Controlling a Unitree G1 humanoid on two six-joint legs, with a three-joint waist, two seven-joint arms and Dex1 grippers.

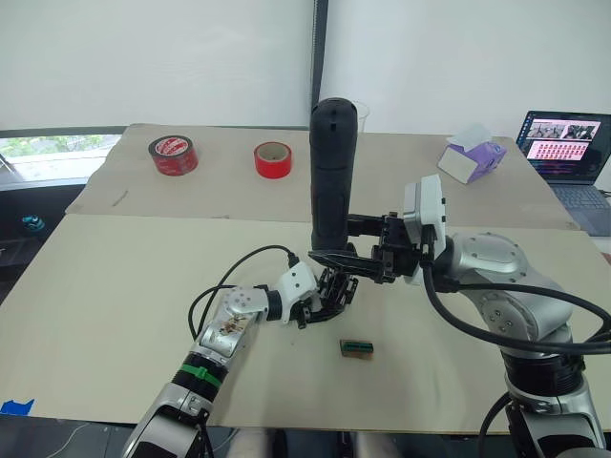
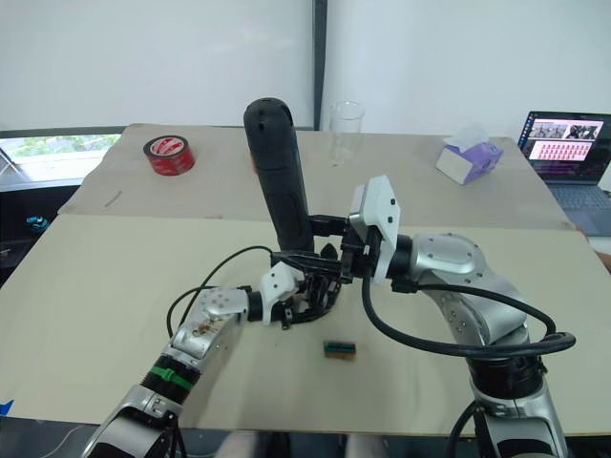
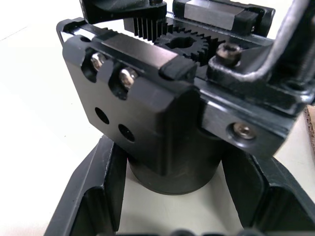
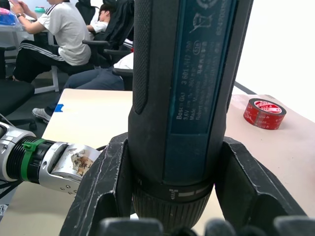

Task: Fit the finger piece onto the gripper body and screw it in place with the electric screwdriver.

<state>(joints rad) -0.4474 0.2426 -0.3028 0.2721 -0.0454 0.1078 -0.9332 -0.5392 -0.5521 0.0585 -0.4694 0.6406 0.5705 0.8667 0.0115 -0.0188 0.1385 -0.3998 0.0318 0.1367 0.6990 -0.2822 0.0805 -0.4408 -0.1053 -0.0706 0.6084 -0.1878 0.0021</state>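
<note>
While clamped upright, electric screwdriver (image 1: 333, 172) tops gripper body (image 1: 331, 287).

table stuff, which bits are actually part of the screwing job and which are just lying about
In the job:
- electric screwdriver, upright, clamped in the right hand
- gripper body, held by the left hand

Lying about:
- two red tape rolls
- small green-brown block
- clear cup
- tissue box
- laptop
</note>
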